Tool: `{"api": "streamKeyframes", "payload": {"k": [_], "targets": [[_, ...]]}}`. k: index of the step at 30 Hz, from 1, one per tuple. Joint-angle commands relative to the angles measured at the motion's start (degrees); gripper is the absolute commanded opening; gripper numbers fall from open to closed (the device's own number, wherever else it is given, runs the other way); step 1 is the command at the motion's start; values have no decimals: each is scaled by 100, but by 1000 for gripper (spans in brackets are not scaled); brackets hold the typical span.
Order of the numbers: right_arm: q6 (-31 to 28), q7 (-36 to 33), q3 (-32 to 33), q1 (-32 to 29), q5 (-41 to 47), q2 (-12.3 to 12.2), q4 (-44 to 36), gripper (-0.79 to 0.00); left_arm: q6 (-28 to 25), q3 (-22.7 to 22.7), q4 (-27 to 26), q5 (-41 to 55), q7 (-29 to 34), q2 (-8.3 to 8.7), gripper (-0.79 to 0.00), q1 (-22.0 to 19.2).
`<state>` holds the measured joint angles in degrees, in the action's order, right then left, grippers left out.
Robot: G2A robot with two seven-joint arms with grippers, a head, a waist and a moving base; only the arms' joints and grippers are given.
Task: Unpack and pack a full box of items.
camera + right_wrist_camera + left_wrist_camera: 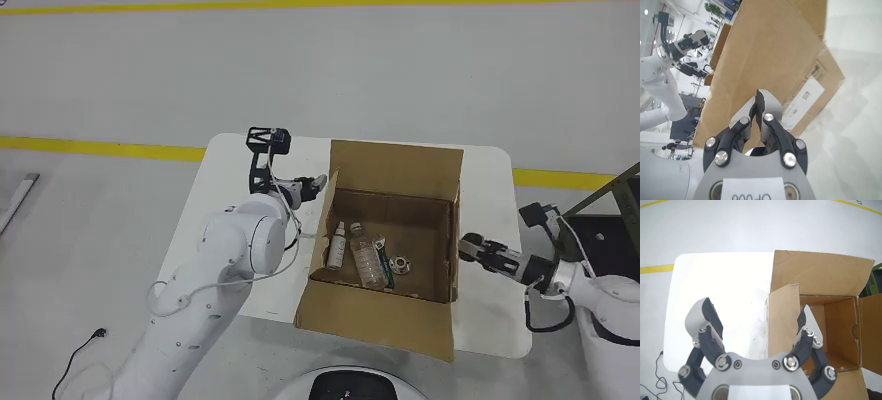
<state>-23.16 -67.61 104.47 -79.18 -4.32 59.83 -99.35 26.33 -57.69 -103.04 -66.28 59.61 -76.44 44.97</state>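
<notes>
left gripper [755, 303]: fingers released, just beside the box [395, 165] flap.
right gripper [758, 100]: fingers clenched, empty, by box wall.
risk: snagging the flap could drag the box across the tabletop [228, 165].

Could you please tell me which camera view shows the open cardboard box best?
The top view: it shows the whole box, flaps open, with bottles lying on its floor. The left wrist view shows a side flap and inner walls; the right wrist view shows an outer wall with a label.
</notes>
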Motion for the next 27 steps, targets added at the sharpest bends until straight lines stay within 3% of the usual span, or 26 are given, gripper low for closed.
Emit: {"api": "streamKeyframes", "payload": {"k": [1,2,9,14,20,27], "targets": [[11,-48,-199,-3,-202,-11,-98,-785,-219,-31,-32,63,11,7,-757,87],[21,-58,-288,-4,-335,-18,-126,-785,-382,-43,-64,68,-24,15,-785,133],[203,-6,-772,41,-682,-44,-94,-785,-1877,-97,-266,34,-130,117,-785,577],[267,-24,-922,84,-775,-77,-73,-785,-2537,-189,-324,218,-328,163,-785,860],[277,12,-927,140,-639,-121,-99,-785,-2562,-197,-320,237,-342,164,-785,874],[264,9,-476,51,-50,-201,-227,-785,-2568,-197,-321,239,-380,165,-785,890]]}}
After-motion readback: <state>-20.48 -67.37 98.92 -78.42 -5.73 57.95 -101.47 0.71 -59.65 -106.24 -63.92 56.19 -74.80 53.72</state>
